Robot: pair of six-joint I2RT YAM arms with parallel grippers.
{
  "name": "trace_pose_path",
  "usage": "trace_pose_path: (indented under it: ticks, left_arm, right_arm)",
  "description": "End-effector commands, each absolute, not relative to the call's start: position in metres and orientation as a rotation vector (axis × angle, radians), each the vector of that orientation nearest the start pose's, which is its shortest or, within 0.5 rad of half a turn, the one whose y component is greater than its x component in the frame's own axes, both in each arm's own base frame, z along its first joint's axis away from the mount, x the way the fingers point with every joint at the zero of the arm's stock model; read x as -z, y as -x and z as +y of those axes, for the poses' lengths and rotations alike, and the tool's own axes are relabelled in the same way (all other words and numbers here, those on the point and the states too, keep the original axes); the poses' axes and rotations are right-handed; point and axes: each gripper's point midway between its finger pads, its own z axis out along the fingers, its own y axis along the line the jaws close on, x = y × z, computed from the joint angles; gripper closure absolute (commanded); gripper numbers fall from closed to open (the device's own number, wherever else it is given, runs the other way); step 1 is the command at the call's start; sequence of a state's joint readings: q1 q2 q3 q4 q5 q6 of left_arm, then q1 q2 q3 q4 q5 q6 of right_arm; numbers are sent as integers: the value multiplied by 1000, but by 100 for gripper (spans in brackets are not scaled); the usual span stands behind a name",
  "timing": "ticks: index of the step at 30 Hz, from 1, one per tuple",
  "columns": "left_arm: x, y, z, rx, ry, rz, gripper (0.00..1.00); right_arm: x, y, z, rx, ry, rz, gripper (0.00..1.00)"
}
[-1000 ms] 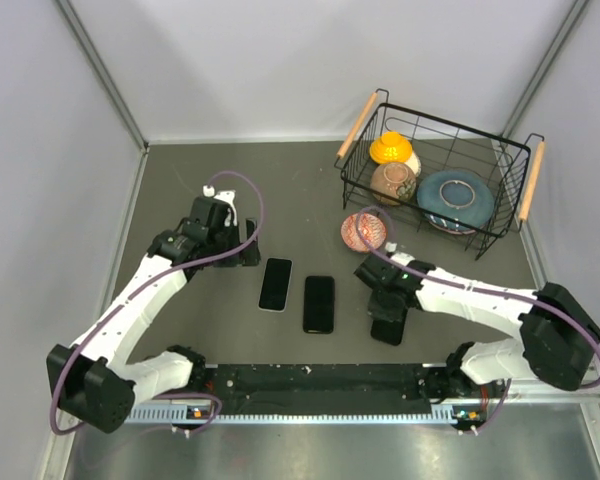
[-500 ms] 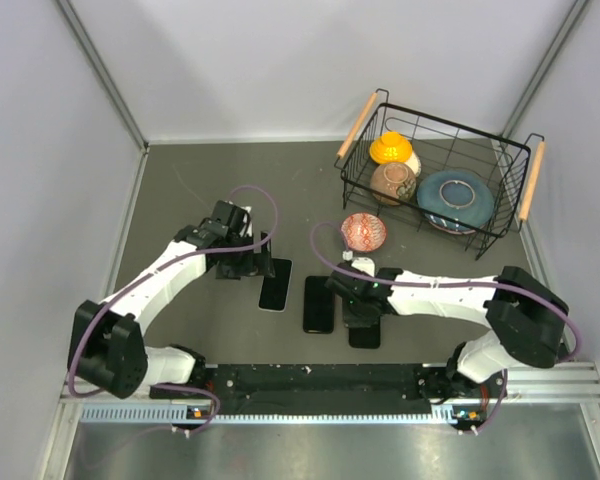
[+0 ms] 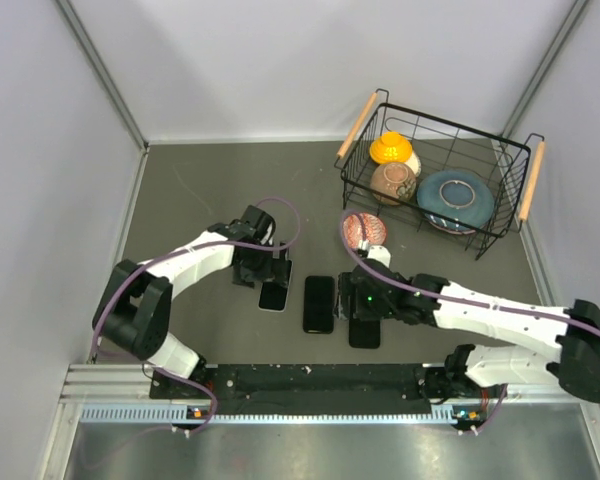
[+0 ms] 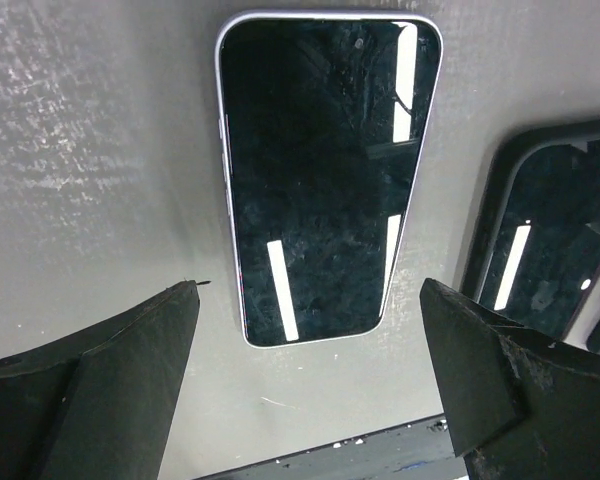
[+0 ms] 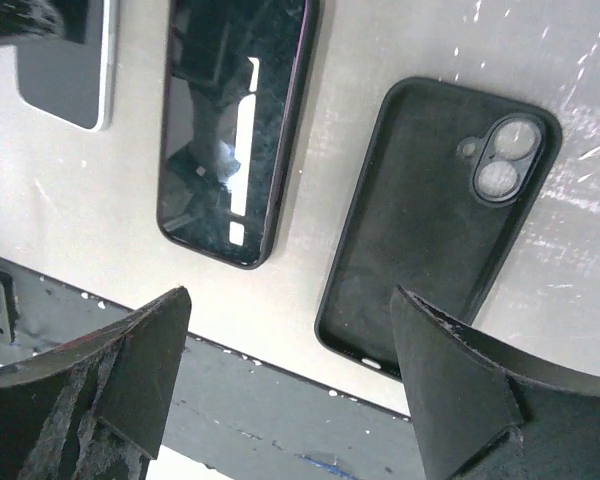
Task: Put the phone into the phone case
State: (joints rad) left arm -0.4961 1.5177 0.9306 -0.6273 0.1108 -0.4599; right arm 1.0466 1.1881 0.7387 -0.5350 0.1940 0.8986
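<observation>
We find the left jaws spread astride the silver-rimmed phone, flat on the counter, likely to pinch its edges. The right jaws, spread, hover above the empty phone case, near right, having just released it.

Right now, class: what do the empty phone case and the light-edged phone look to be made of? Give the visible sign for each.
Phone case: probably soft rubber or silicone, matt black; it shows only a dull sheen, no sharp reflections.
Phone: glossy glass front, mirroring bright light strips; pale rim, likely metal, though plastic is possible.
</observation>
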Motion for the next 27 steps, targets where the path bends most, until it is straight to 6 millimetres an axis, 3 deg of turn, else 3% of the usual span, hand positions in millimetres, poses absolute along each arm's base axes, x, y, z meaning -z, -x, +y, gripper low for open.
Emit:
trace_pose_path:
  ticks: [1, 9, 20, 27]
  left_arm:
    - [-54, -261, -190, 349, -110, 2789, 3]
    - [-40, -260, -202, 265, -159, 2835, 4]
    - [-18, -254, -190, 85, -190, 2889, 10]
    - [-31, -253, -191, 92, -209, 2860, 5]
  right_arm:
    - [-104, -155, 241, -561, 82, 2468, 16]
    - [-112, -159, 223, -590, 5, 2398, 13]
    - [-111, -159, 213, -619, -30, 2382, 13]
    - [-109, -160, 215, -626, -23, 2393, 13]
